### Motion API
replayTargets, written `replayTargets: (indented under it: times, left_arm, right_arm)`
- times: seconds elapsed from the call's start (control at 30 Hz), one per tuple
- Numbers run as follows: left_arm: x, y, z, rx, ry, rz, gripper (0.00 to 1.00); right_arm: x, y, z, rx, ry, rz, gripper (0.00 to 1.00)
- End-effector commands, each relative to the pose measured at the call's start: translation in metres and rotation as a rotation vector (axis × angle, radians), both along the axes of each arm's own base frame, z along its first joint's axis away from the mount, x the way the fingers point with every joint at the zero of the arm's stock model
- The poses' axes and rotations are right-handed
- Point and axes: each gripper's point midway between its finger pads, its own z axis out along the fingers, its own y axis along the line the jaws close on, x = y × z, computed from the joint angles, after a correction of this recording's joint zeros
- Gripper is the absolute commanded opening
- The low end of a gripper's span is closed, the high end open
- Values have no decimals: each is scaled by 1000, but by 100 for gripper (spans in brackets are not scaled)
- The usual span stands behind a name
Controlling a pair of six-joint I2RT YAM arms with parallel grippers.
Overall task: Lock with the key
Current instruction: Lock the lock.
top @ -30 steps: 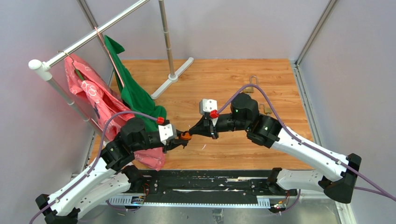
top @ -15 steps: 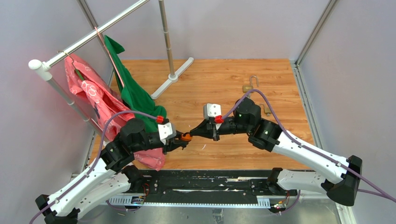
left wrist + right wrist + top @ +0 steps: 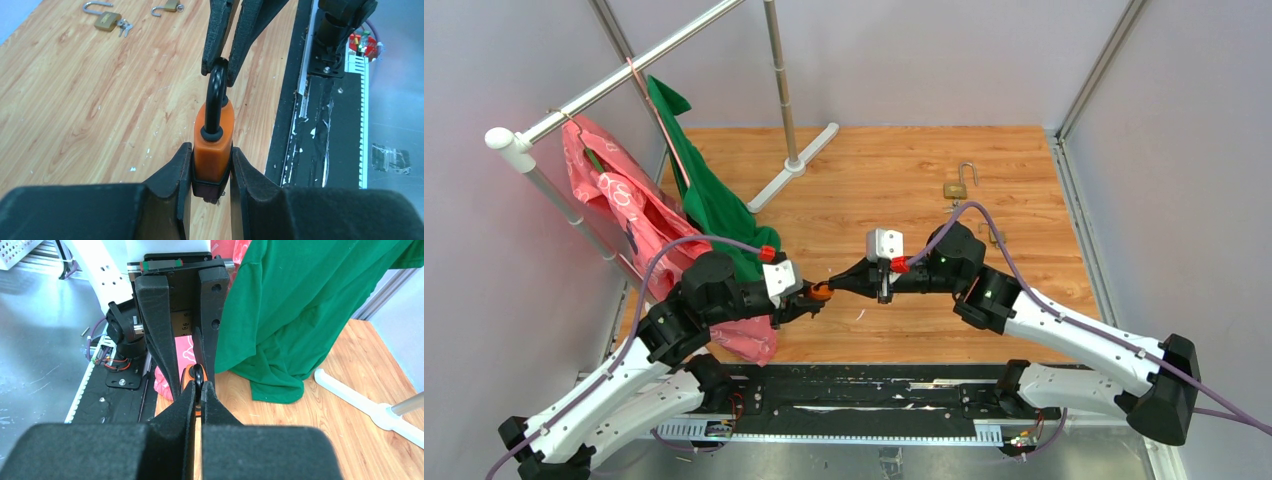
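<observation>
Right arm [image 3: 1044,325] lowers slightly since earlier frame; we now see brass padlock [image 3: 955,189] uncovered on far bench [image 3: 874,170]. Left hand [image 3: 210,156] clamps orange padlock [image 3: 214,135] body, held above bench between both arms. Right hand [image 3: 199,390] pinches nearly shut on its black shackle [image 3: 216,92].

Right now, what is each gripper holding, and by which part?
One orange-bodied padlock, shared: the left gripper clamps its orange body, the right gripper pinches its black metal shackle.
</observation>
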Motion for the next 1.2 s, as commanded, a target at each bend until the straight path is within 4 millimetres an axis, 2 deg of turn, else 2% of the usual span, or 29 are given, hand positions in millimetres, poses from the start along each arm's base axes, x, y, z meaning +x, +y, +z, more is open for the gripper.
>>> replayTargets:
  times: [0.0,0.17,0.23,0.47,0.6,0.7,0.87,0.97,1.07,1.17]
  left_arm:
    - [-13,2,162,-388,-425,-49,0]
    - [-17,5,177,-426,-446,-50,0]
    - [-19,3,175,-426,-439,-71,0]
    - [-11,-3,145,-376,-396,-59,0]
    - [-5,-5,132,-356,-392,-45,0]
    - [3,-1,140,-360,-442,3,0]
    - [1,1,155,-373,-494,-4,0]
    - [-3,-4,154,-400,-461,-37,0]
    - [1,-5,158,-446,-450,-16,0]
    - [3,-1,166,-451,-491,6,0]
  right_arm:
    - [-7,-24,-133,-386,201,-41,0]
    - [-11,-34,-165,-446,215,-50,0]
    - [-13,-26,-163,-416,200,-27,0]
    - [-24,-9,-158,-436,158,55,0]
    - [-36,-1,-145,-394,118,116,0]
    - [-42,-1,-149,-419,95,144,0]
    - [-49,-5,-170,-469,98,154,0]
    - [-45,5,-170,-450,82,154,0]
    - [-46,12,-166,-445,74,164,0]
    - [-47,7,-175,-470,80,154,0]
